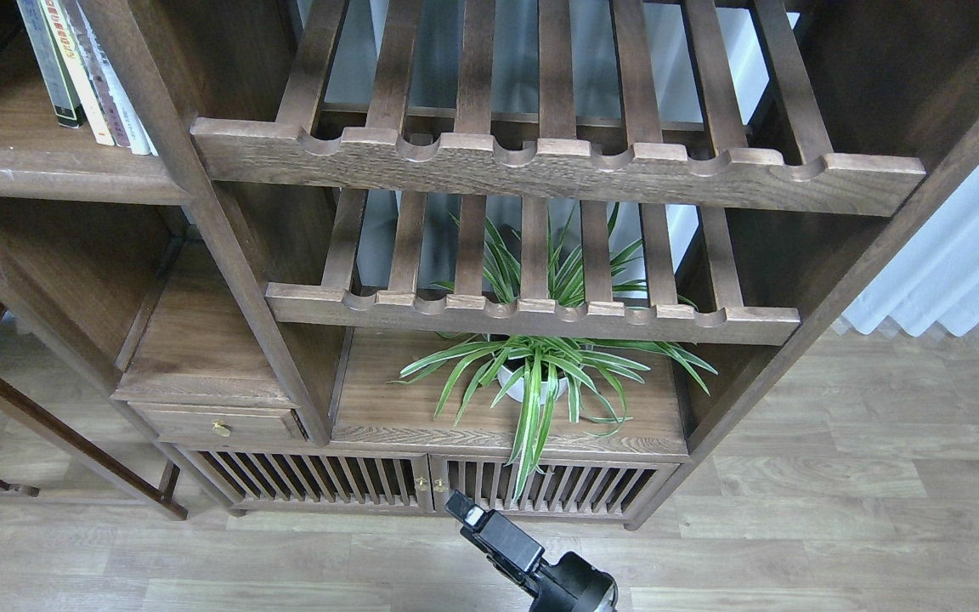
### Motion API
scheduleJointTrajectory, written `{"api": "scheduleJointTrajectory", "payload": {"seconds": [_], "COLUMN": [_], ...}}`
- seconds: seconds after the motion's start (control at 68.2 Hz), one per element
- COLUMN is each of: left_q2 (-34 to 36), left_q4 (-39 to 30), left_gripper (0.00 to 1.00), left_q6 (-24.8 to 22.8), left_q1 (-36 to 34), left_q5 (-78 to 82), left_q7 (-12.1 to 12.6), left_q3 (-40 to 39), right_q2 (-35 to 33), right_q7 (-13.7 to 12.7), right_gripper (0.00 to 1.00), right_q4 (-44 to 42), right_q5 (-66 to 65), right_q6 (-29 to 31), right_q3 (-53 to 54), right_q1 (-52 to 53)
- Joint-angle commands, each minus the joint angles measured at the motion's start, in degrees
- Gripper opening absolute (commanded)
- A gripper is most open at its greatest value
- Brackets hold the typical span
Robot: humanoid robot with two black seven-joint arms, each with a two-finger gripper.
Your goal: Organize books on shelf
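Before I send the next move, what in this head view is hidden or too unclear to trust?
- Books: tops cut off by the upper edge; the lettering is too small to read.
- Shelf: its left end runs out of view.
- Pincer at the bottom edge: dark and foreshortened, so open or shut is unclear, as is which arm it is.
- Plant pot: mostly hidden by leaves and the lower slatted rack.

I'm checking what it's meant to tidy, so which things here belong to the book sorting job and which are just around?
Part of the job:
- books, standing upright at the top left
- shelf, the flat board under them

Just around:
- potted plant on the lower board
- two slatted racks
- small drawer
- slatted cabinet doors
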Motion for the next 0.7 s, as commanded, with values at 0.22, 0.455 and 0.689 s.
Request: {"api": "scheduleJointTrajectory", "payload": {"seconds": [0.22, 0.455, 0.689], "left_q2": [-0.15, -1.28, -4.1], "left_q4": [3.01, 3.1, 2.93], "left_gripper": [0.09, 0.11, 0.33], "left_q6": [0.0, 0.0, 0.0], "left_q1": [0.22, 0.22, 1.01], "left_q5": [-4.18, -4.8, -11.82], "left_q7": [-0.31, -0.49, -0.23], "left_q3": [3.09, 3.97, 4.76], "right_q2": [0.0, 0.0, 0.0], "right_q7": [-0.04, -0.04, 0.05], "right_gripper": [1.0, 1.0, 1.0], "right_q4": [0.0, 0.0, 0.0], "right_q5": [0.0, 0.0, 0.09], "right_q6": [0.0, 0.0, 0.0], "right_q3": [-0.01, -0.01, 0.17], "right_q1": [0.0, -0.09, 0.0]}}
